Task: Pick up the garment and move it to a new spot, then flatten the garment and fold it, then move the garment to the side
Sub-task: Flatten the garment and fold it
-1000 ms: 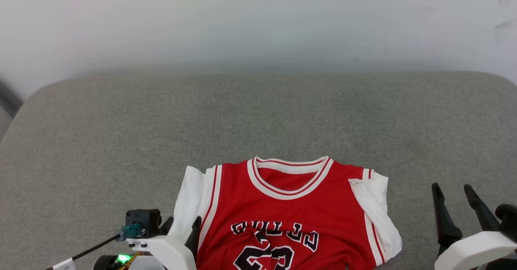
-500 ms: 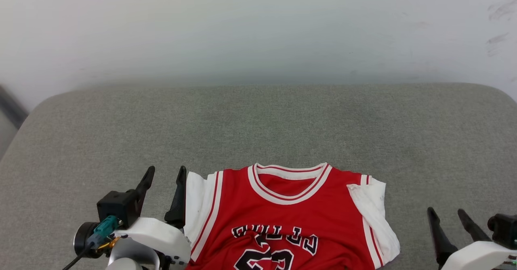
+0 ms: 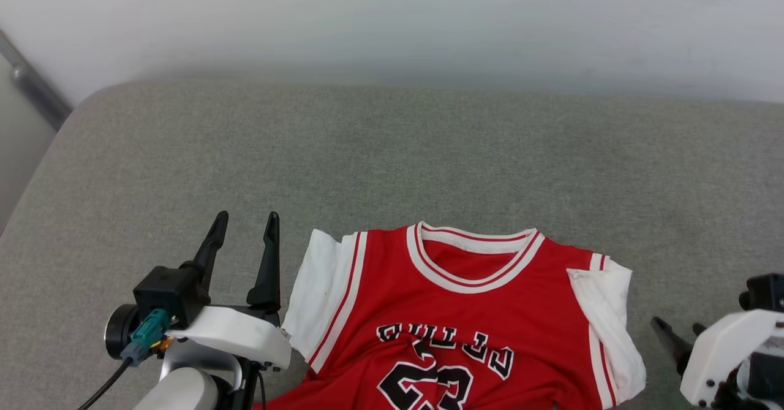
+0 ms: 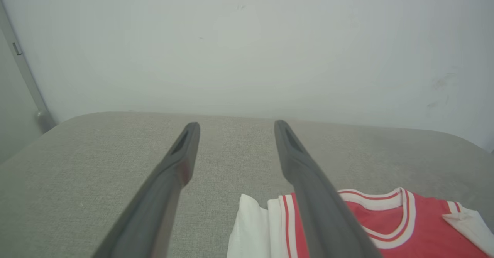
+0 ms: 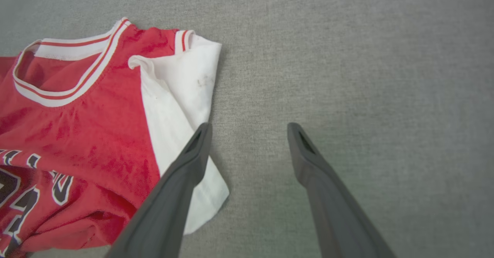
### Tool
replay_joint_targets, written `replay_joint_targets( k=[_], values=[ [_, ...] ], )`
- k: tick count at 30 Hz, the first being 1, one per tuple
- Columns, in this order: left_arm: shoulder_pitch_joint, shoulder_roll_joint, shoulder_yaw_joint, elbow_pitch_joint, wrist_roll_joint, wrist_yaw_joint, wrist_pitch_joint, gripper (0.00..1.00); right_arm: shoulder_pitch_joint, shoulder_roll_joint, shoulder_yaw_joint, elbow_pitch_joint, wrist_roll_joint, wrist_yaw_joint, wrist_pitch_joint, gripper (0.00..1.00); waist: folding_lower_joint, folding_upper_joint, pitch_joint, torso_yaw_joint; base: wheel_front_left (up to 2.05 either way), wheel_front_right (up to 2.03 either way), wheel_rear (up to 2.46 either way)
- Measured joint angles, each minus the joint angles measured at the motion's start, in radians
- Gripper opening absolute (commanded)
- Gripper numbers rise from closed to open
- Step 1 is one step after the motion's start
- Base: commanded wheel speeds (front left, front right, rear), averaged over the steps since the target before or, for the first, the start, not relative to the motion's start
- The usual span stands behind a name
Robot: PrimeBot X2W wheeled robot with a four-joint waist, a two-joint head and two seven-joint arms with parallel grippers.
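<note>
Head view: shirt (image 3: 459,312) lies face up on cushion (image 3: 429,152), collar at 12, long axis 12 to 6, left gripper (image 3: 246,215) just beside its 9 o'clock edge, right gripper (image 3: 677,324) beside 3 o'clock edge, both spread wide, empty.

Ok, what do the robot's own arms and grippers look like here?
The left gripper has two long, dark, tapering fingers on a white shell, with a black boxy module, a teal connector and a black cable. The right gripper matches: dark fingers, white casing.
</note>
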Motion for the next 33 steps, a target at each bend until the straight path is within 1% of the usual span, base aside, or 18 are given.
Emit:
replay_joint_targets(
  k=[3,7,11,16,17,18,19,22,25,28,33],
  values=[
    [-0.012,-0.012,0.003,0.007,0.008,-0.011,0.0,1.0,-0.078,-0.03,0.028,0.027,0.025,0.0,0.086,1.0,0.0001,0.0,0.033,0.021,0.0,0.0,0.0],
    [-0.026,-0.033,0.01,0.023,0.016,-0.026,0.0,1.0,-0.164,-0.065,0.078,0.067,0.034,0.0,0.158,1.0,0.0001,0.0,0.078,0.046,0.0,0.0,0.0],
    [-0.042,-0.045,0.02,0.039,0.026,-0.044,0.0,1.0,-0.228,-0.087,0.116,0.135,0.044,0.0,0.191,1.0,0.0002,0.0,0.12,0.067,0.0,0.0,0.0],
    [-0.046,-0.06,0.027,0.071,0.031,-0.063,-0.002,1.0,-0.259,-0.099,0.137,0.202,0.074,0.0,0.227,1.0,0.0,0.0,0.147,0.085,0.0,0.0,0.0],
    [-0.046,-0.061,0.027,0.077,0.028,-0.07,-0.002,1.0,-0.262,-0.101,0.142,0.208,0.082,0.0,0.232,0.49,0.0,0.0,0.148,0.086,0.0,0.0,0.0],
    [-0.046,-0.062,0.028,0.087,0.022,-0.074,-0.003,1.0,-0.265,-0.104,0.148,0.213,0.09,0.0,0.236,0.17,0.0001,0.0,0.147,0.085,0.0,0.0,0.0],
    [-0.046,-0.062,0.029,0.096,0.015,-0.08,-0.003,1.0,-0.268,-0.105,0.154,0.218,0.098,0.0,0.237,0.0,0.0,0.0,0.146,0.083,0.0,0.0,0.0],
    [-0.048,-0.056,0.037,0.124,0.004,-0.095,-0.001,1.0,-0.269,-0.108,0.187,0.222,0.114,0.0,0.207,0.0,0.0001,0.0,0.138,0.073,0.0,0.0,0.0],
    [-0.066,-0.037,0.04,0.151,-0.013,-0.123,0.024,1.0,-0.269,-0.119,0.212,0.226,0.11,0.0,0.158,0.0,0.0001,0.0,0.119,0.06,0.0,0.0,0.0],
    [-0.112,-0.015,0.032,0.177,-0.037,-0.174,0.084,1.0,-0.269,-0.13,0.22,0.22,0.103,0.001,0.118,0.0,0.0001,0.0,0.098,0.045,0.0,0.0,0.0],
    [-0.227,0.036,-0.004,0.24,-0.088,-0.277,0.271,1.0,-0.273,-0.15,0.218,0.192,0.096,0.0,0.086,0.0,0.0001,0.0,0.076,0.008,0.0,0.0,0.0]
  ],
)
